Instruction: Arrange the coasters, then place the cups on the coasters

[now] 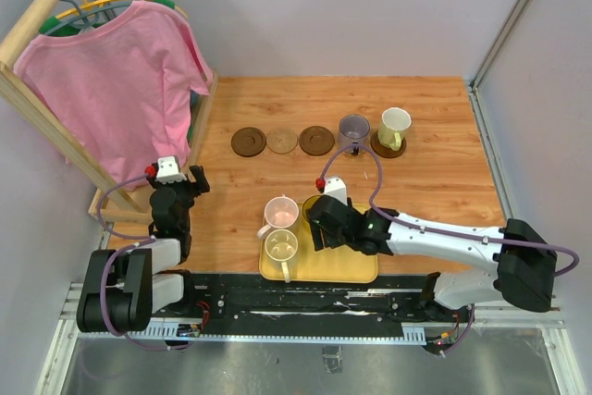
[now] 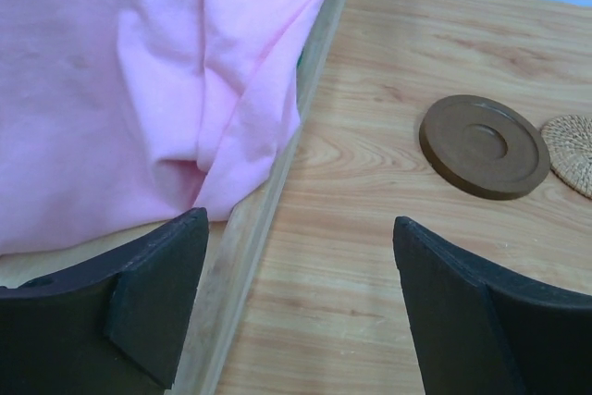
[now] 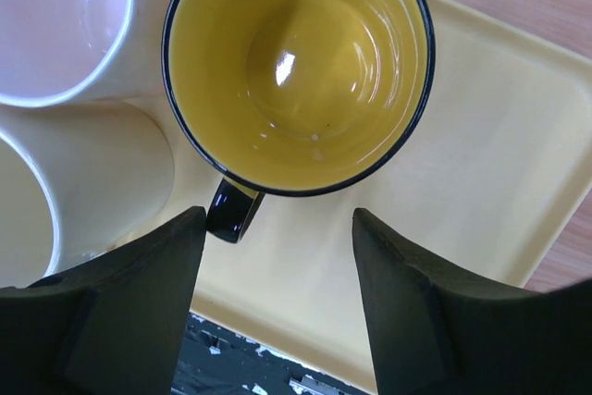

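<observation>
Right wrist view: right gripper (image 3: 277, 228) jaws apart, hanging over yellow cup (image 3: 296, 62) standing in tray (image 3: 481, 164), gripping nothing. Empty left gripper (image 2: 301, 228) also apart, dark coaster (image 2: 483, 145) ahead on table (image 2: 370, 321).

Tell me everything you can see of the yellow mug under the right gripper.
The yellow mug looks like glazed ceramic: glossy yellow inside, with a thin dark rim and a dark handle. It stands empty and upright on the yellow tray, close beside the pink mug; whether they touch cannot be told. The right gripper hangs above it, open, the handle between its fingers in the wrist view, not gripped.
</observation>
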Motion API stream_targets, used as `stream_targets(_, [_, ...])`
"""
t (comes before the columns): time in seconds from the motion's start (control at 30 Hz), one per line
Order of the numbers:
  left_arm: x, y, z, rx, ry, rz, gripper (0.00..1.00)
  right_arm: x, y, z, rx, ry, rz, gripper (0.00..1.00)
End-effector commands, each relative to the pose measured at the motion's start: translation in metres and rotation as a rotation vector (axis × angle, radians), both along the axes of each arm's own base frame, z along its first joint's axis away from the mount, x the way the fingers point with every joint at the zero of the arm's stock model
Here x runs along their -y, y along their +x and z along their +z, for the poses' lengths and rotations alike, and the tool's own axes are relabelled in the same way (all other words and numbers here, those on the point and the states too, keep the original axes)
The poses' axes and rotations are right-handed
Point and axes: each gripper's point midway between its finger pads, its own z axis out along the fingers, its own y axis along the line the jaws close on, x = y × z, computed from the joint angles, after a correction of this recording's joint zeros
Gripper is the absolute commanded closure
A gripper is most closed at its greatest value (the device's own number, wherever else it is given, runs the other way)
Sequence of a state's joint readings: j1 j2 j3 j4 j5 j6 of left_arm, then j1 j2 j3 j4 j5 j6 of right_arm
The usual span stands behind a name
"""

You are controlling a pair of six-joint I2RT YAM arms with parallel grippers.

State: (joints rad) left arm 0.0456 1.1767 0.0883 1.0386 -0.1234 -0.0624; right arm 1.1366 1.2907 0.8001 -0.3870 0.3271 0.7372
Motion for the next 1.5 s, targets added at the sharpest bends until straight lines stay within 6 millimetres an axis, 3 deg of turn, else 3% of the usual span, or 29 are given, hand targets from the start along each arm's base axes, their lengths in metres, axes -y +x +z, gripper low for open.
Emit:
stream_targets(0.0, [0.004,0.008,0.019,0.065,-0.005,-0.033,0.15,-0.004,0.004,0.006,0.033,-0.033,-0.031,0.35])
stream_targets(0.27, [0.018,0.007,0.018,0.059,0.043,-0.125,0.15,-0.004,0.009,-0.002,0.034,-0.082,-0.074,0.37])
stream_targets(0.47, [0.026,-0.004,0.029,0.146,0.024,-0.159,0.15,-0.006,0.009,-0.007,0.023,-0.102,-0.075,0.38])
stream_targets(0.53, [0.033,-0.001,0.024,0.128,0.023,-0.2,0.15,-0.004,0.014,-0.005,0.049,-0.111,-0.095,0.38])
stream_targets(0.73, [0.029,0.009,0.011,0.101,0.016,-0.178,0.14,-0.006,0.016,-0.008,0.05,-0.117,-0.103,0.38])
stream_targets(0.87, [0.028,0.019,-0.002,0.051,0.015,-0.171,0.05,-0.012,0.018,-0.009,0.045,-0.122,-0.101,0.38])
stream_targets(1.07, [0.028,0.019,0.0,0.062,0.012,-0.17,0.0,-0.016,0.018,-0.012,0.029,-0.136,-0.099,0.44])
stream_targets(1.27, [0.029,0.018,0.0,0.065,0.013,-0.175,0.0,-0.013,0.015,-0.02,0.005,-0.164,-0.12,0.6])
stream_targets(1.43, [0.029,0.018,0.001,0.067,0.014,-0.174,0.0,-0.008,0.015,-0.023,0.005,-0.183,-0.136,0.97])
stream_targets(1.47, [0.029,0.018,0.001,0.067,0.013,-0.176,0.0,-0.008,0.016,-0.022,0.007,-0.185,-0.137,0.99])
